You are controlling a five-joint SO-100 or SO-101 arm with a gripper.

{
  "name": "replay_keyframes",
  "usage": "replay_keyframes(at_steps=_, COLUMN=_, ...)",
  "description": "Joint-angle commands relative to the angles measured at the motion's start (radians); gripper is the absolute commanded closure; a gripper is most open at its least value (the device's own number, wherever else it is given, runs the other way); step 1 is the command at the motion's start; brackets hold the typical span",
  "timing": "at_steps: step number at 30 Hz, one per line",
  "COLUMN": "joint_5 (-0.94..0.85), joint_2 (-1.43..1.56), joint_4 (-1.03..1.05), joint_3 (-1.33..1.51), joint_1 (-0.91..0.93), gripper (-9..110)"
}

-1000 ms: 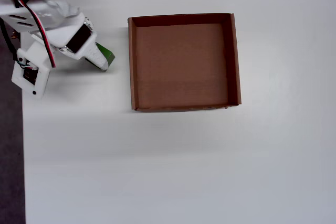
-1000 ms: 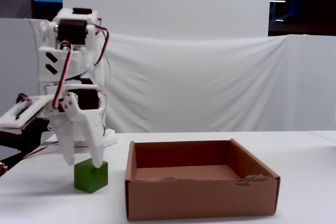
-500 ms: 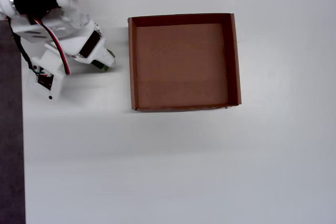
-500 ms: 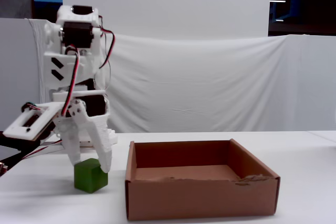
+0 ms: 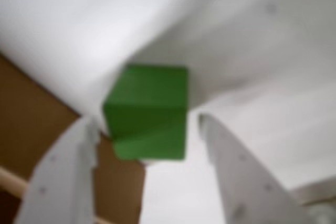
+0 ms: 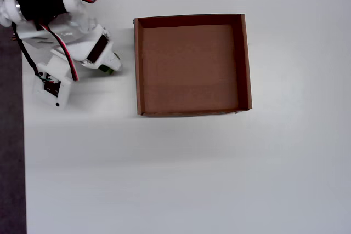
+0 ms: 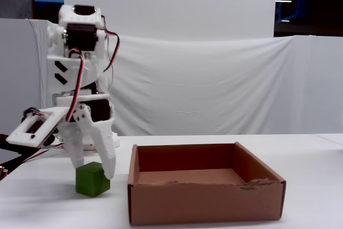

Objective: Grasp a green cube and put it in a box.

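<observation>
The gripper (image 7: 92, 171) is open w/ its fingers on both sides of the green cube (image 7: 92, 179); nothing held yet. Squeeze it in the middle; then lift high & go to the box (image 7: 203, 203) at 3 o'clock in the fixed view.

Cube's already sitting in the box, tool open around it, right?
No. The green cube sits on the table, left of the box in the fixed view, not inside it. The tool is open around it, as you said.
</observation>
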Motion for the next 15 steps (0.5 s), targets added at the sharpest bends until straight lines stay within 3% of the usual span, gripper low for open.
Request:
replay_keyframes(at_steps=1, joint_5=0.003, joint_2=0.011, joint_4=0.006, joint_3=-0.046, joint_1=-0.006, gripper=78)
replay_keyframes(at_steps=15, joint_5=0.003, joint_2=-0.014, joint_4=-0.002, joint_3=-0.049, joint_1=-0.005, gripper=78)
